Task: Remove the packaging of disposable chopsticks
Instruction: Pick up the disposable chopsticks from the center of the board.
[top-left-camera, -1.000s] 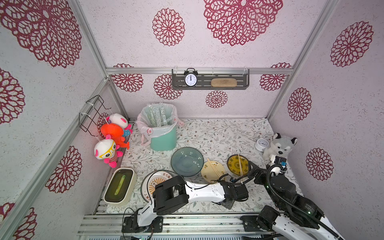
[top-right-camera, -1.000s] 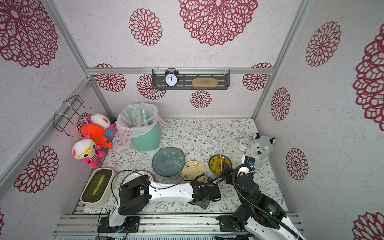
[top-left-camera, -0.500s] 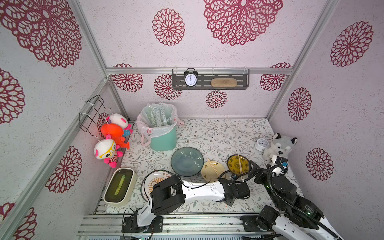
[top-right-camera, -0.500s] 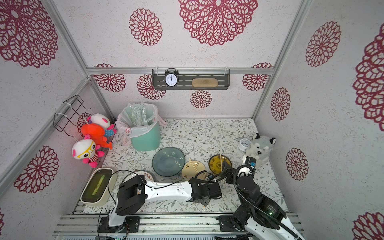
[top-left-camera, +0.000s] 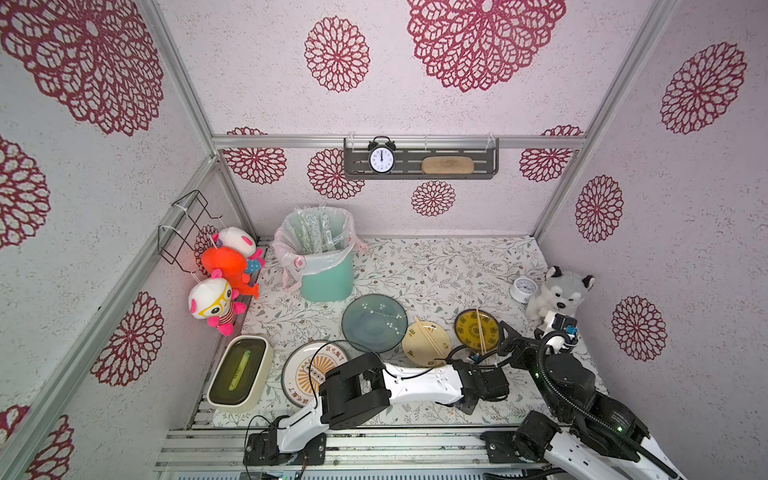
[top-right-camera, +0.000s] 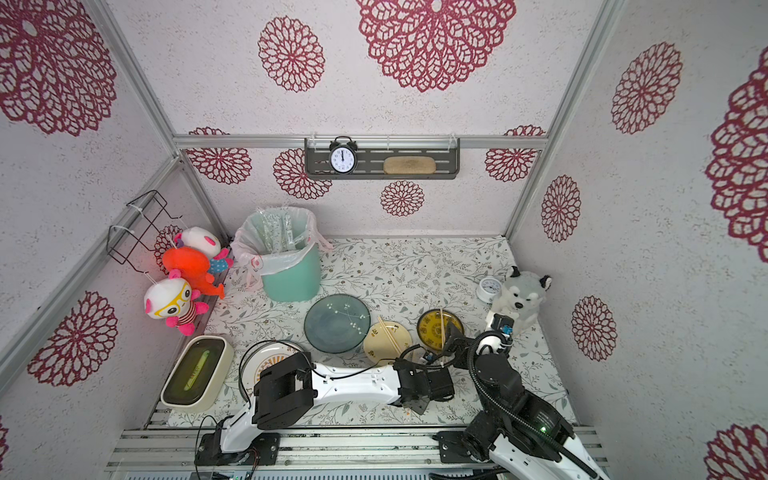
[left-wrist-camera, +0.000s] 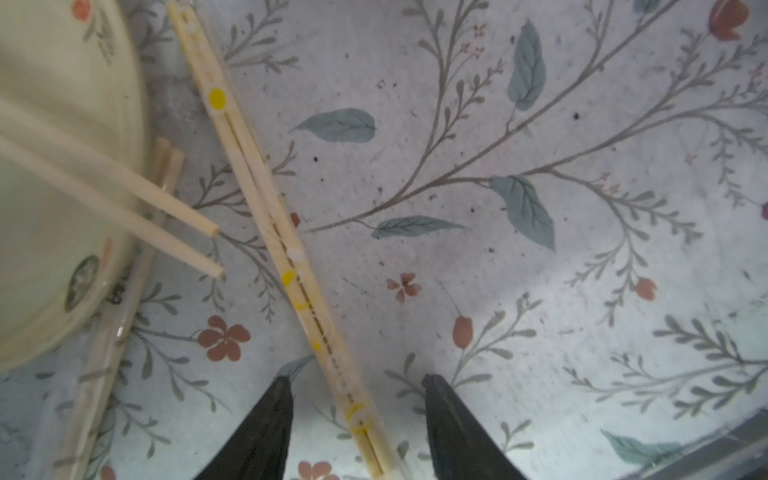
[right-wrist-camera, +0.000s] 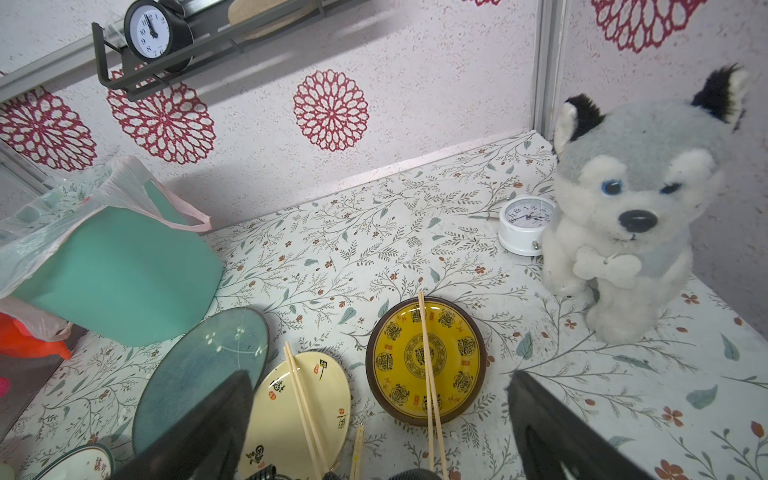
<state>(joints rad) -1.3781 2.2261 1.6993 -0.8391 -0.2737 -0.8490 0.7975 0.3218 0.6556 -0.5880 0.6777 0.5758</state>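
Currently, the floral table (top-left-camera: 436, 266) is carrying everything. The green bin (top-left-camera: 326, 282) is standing at its far left, and empty sleeves (top-left-camera: 320, 232) are lying inside the liner. The left arm (top-left-camera: 415, 384) is reaching across the near edge, covering part of a printed plate (top-left-camera: 305, 365) and hiding its own fingers in both top views. The right arm (top-left-camera: 569, 382) is standing at the near right, in front of the husky (right-wrist-camera: 636, 187) and a white clock (right-wrist-camera: 525, 224).

Beyond the arms, a teal plate (top-left-camera: 374, 322), a cream plate (top-left-camera: 415, 353) and a yellow plate (right-wrist-camera: 457, 353) are sitting in a row. One bare pair (left-wrist-camera: 108, 187) is resting on the cream plate and overhanging its rim. Another bare pair (right-wrist-camera: 428, 374) is lying across the yellow plate.

The right gripper (right-wrist-camera: 380, 374) is hanging above the table near the yellow plate, fingers spread wide and holding nothing.

The left gripper (left-wrist-camera: 357, 377) is straddling a wrapped pair (left-wrist-camera: 266, 195), which is lying flat on the table just beside the cream plate. Its fingers are standing moderately apart, with a gap showing on each side of the wrapping. A second wrapped pair (left-wrist-camera: 124, 299) is lying partly under the cream plate's rim.
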